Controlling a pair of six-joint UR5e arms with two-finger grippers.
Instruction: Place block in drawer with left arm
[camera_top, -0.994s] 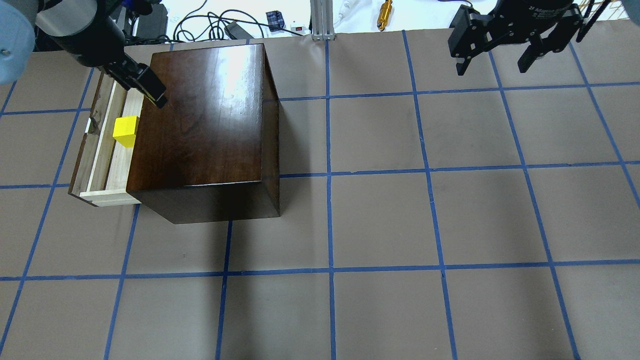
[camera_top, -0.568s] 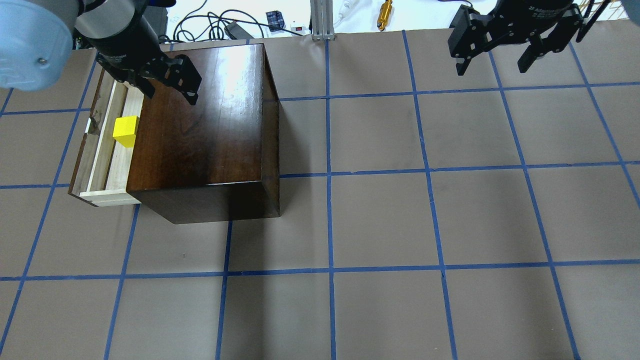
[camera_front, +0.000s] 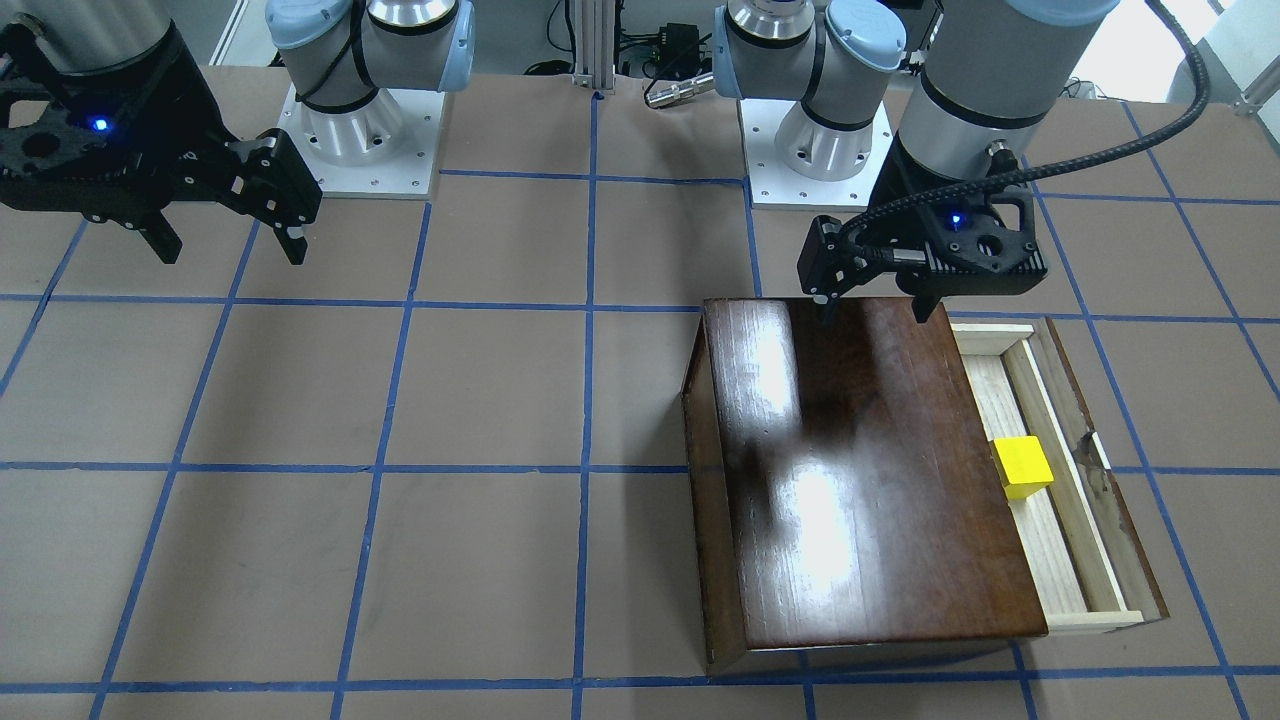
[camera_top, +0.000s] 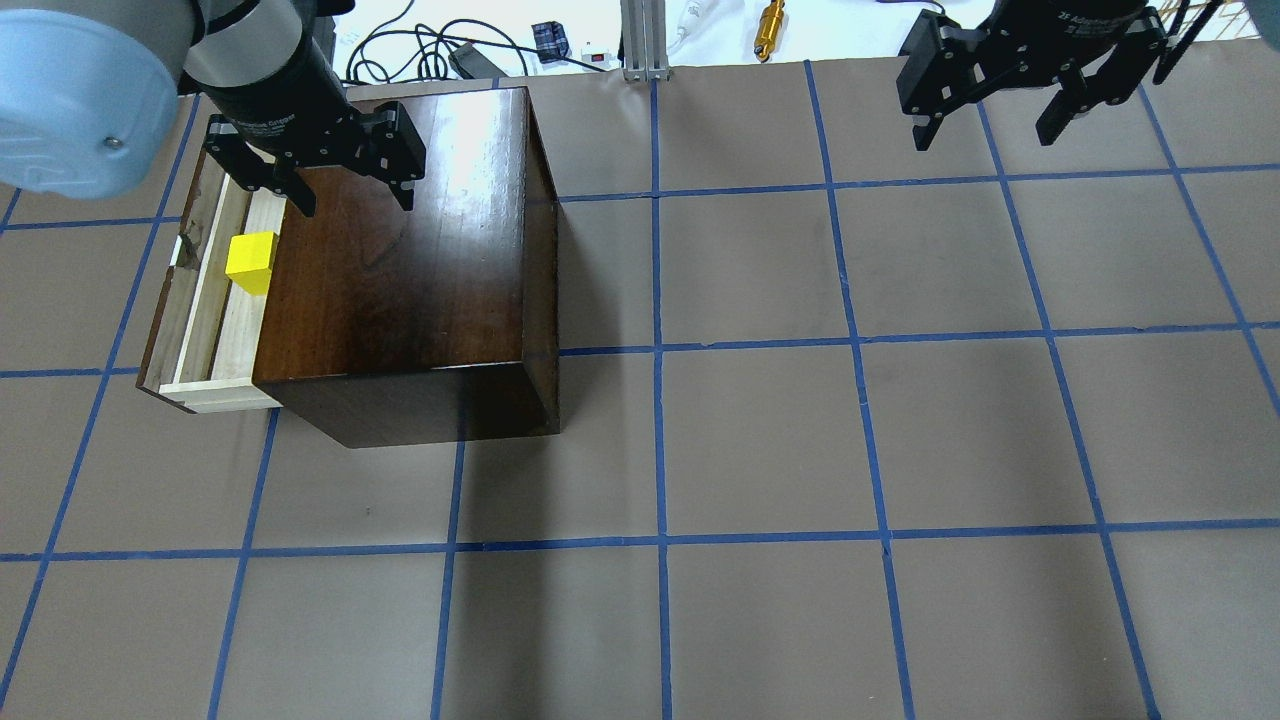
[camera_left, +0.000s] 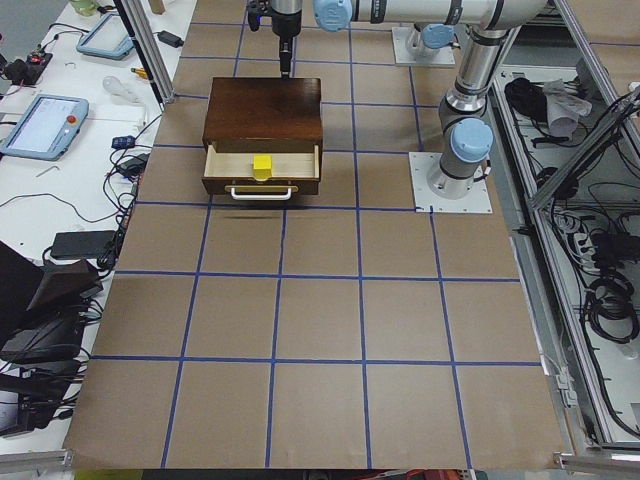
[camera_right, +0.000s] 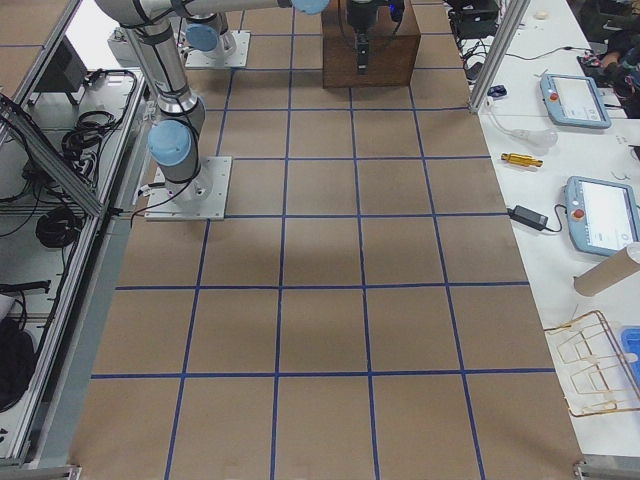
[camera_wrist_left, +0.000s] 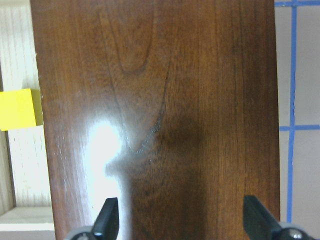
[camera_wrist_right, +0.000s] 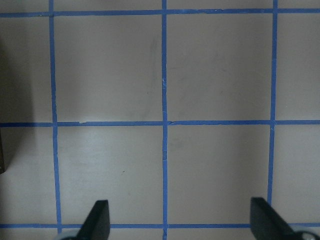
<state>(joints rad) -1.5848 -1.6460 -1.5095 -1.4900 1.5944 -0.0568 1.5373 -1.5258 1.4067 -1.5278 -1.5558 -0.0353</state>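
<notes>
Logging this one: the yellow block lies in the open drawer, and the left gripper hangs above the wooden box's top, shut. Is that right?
Not quite. The left gripper is open, fingers spread with nothing between them, as the overhead exterior view shows. The rest holds: the yellow block lies in the open drawer, and the gripper hangs above the wooden box's top.

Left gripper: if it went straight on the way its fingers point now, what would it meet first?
The glossy top of the wooden box: the open left gripper points down over it, only dark wood showing between its fingertips. The block sits aside in the drawer. The gap above the box is unclear.
</notes>
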